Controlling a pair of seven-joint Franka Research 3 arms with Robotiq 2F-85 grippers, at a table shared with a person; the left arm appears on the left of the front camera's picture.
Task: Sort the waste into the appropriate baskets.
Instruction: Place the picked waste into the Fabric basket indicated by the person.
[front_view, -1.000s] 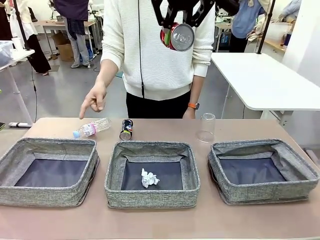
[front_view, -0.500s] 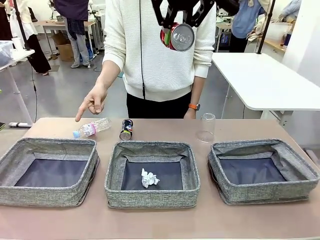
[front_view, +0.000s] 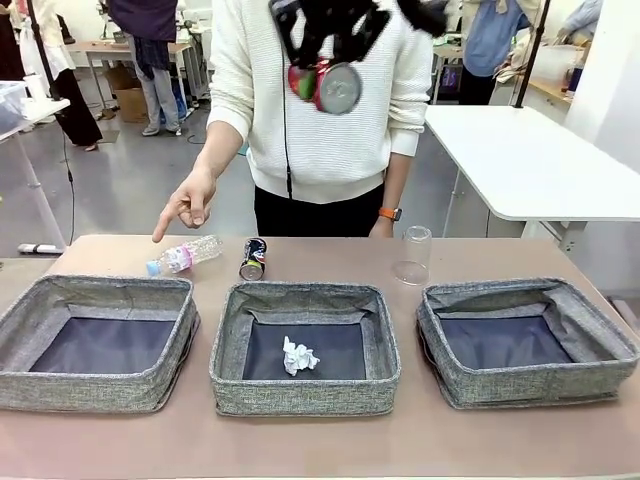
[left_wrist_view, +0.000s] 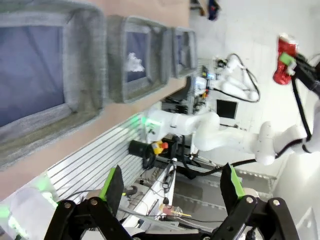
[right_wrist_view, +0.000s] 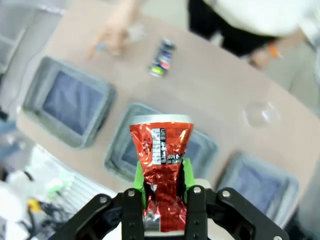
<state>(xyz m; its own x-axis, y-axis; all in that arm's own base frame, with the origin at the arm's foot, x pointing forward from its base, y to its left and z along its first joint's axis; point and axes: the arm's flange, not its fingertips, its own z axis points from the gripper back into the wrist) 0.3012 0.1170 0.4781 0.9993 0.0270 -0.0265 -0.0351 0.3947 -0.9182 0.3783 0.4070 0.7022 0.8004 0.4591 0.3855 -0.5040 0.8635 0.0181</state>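
Note:
High above the table's near side, my right gripper (front_view: 318, 72) is shut on the crushed red can (front_view: 338, 88); the right wrist view shows that can (right_wrist_view: 161, 145) pinched between the green pads. My left gripper (left_wrist_view: 171, 184) is open and holds nothing. On the table behind the three grey baskets lie the clear bottle (front_view: 185, 255) and the dark printed can (front_view: 253, 258), and the clear cup (front_view: 412, 256) stands upside down. The paper ball (front_view: 298, 356) lies in the middle basket (front_view: 300, 398). Nothing lies in the left basket (front_view: 90, 395) or the right basket (front_view: 530, 392).
A person in a white sweater stands at the far edge, one hand (front_view: 188, 205) pointing down just above the bottle. A white table (front_view: 520, 160) stands at the back right. A strip of bare tabletop (front_view: 320, 445) runs in front of the baskets.
My right gripper has carried the red can a little to the left and slightly lower. The person's pointing hand has barely moved.

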